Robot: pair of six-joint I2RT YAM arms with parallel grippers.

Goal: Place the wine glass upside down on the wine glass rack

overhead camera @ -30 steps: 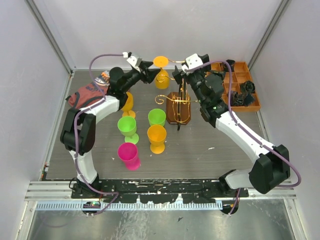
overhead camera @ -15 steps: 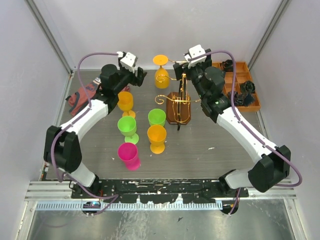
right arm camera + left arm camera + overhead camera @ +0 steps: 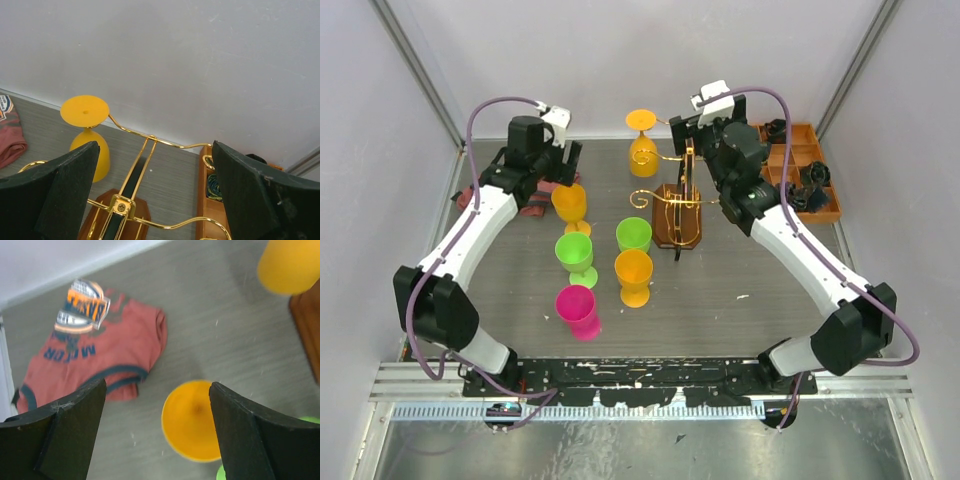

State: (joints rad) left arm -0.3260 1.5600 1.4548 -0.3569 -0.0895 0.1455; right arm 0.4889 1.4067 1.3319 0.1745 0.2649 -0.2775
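We found an orange wine glass point(image 3: 642, 152) hanging inverted on a far arm of the wine glass rack point(image 3: 677, 218), the left end effector point(image 3: 157, 390) and right end effector point(image 3: 155, 150) both apart and empty, and judged that placement complete, with other glasses point(image 3: 633, 270) standing on the tabletop point(image 3: 740, 270).

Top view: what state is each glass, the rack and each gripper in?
Far orange glass, upside down, on a rack arm.
Rack, standing, one glass on it.
Left orange glass, upright, not held.
Left green glass, upright.
Right green glass, upright.
Near orange glass, upright.
Pink glass, upright.
Left gripper, open, empty.
Right gripper, open, empty.
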